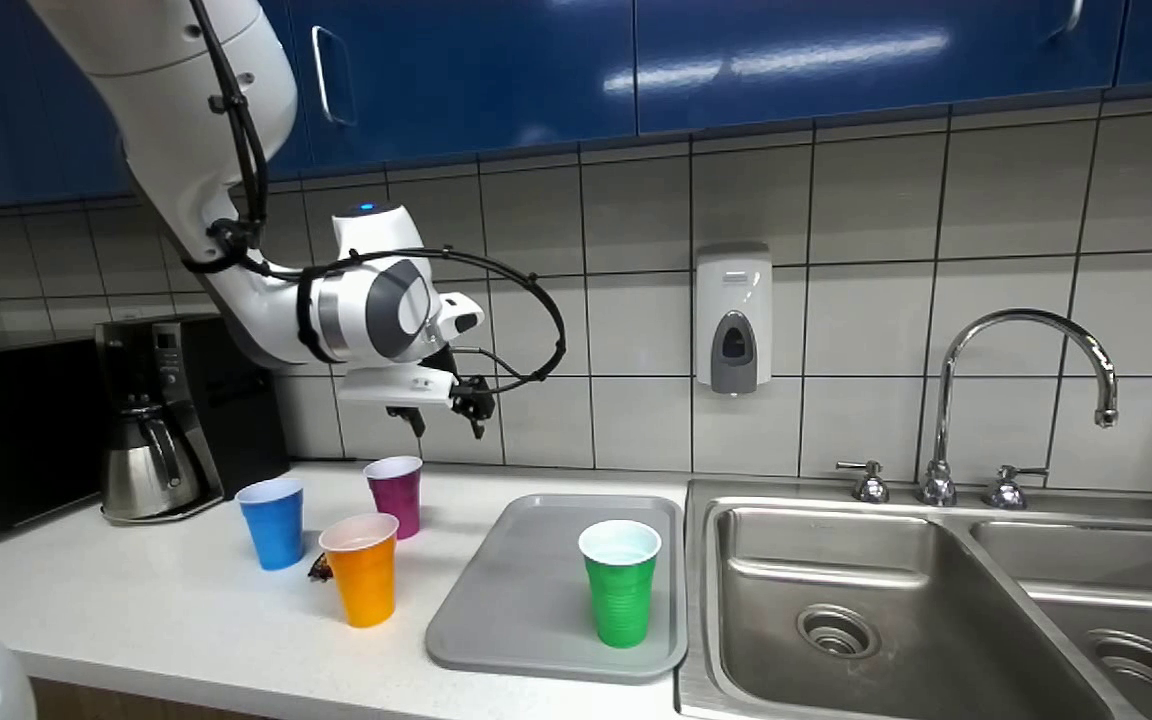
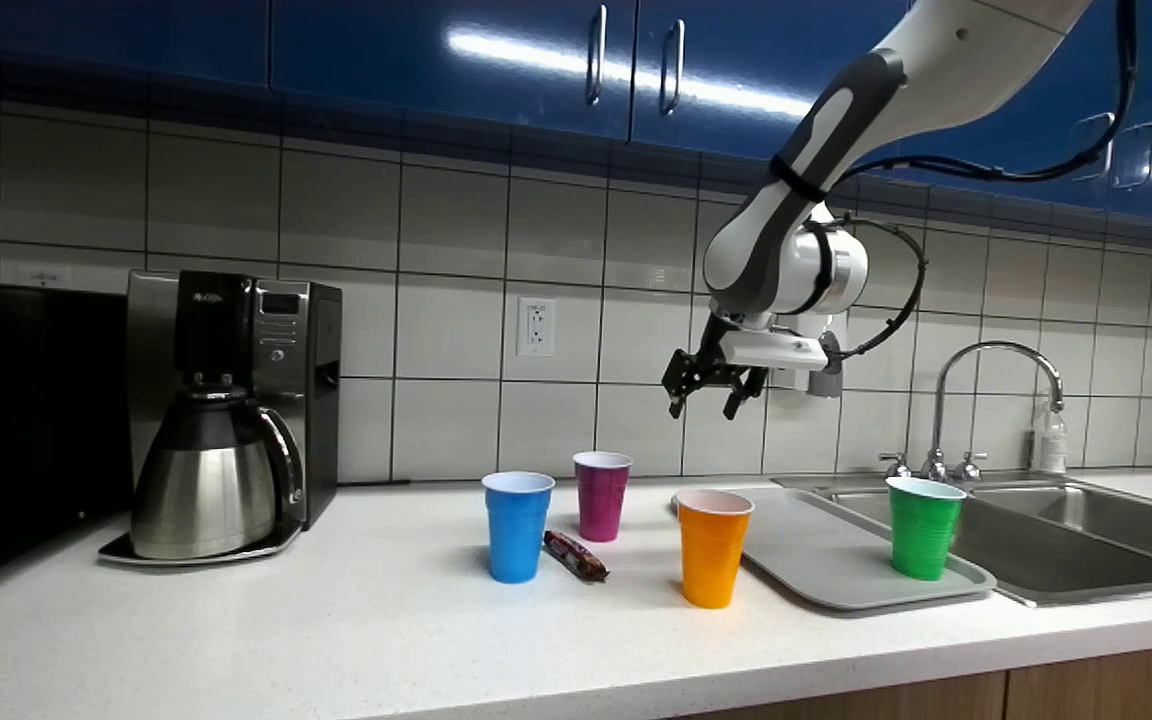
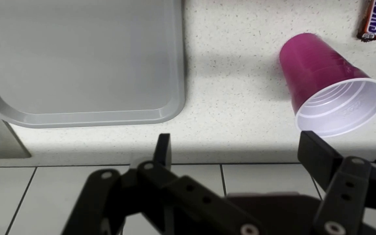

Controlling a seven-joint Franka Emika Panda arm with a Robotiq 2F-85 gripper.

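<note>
Currently, taking my tool [image 2: 704,408] as the clock's centre in an exterior view, a coffee maker [image 2: 219,325] sits at nine o'clock on the counter [image 2: 336,630]. At eight, a blue cup [image 2: 516,530] stands upright on its narrow base. Between seven and eight, a candy bar [image 2: 576,556] lies flat, presumably its steadiest pose, with the purple cup [image 2: 600,502] upright just beyond it. My tool seems nearest that cup, fingers [image 3: 318,155] spread wide, holding nothing, apparently high enough to clear the rims; the tiled wall [image 2: 456,430] behind may cramp it. At six stands an orange cup [image 2: 712,557], which could block a low approach. Between four and five, a grey tray [image 2: 806,530] lies flat, bearing an upright green cup [image 2: 923,532] at four. Beyond, toward three, is the sink [image 2: 1026,545].
</note>
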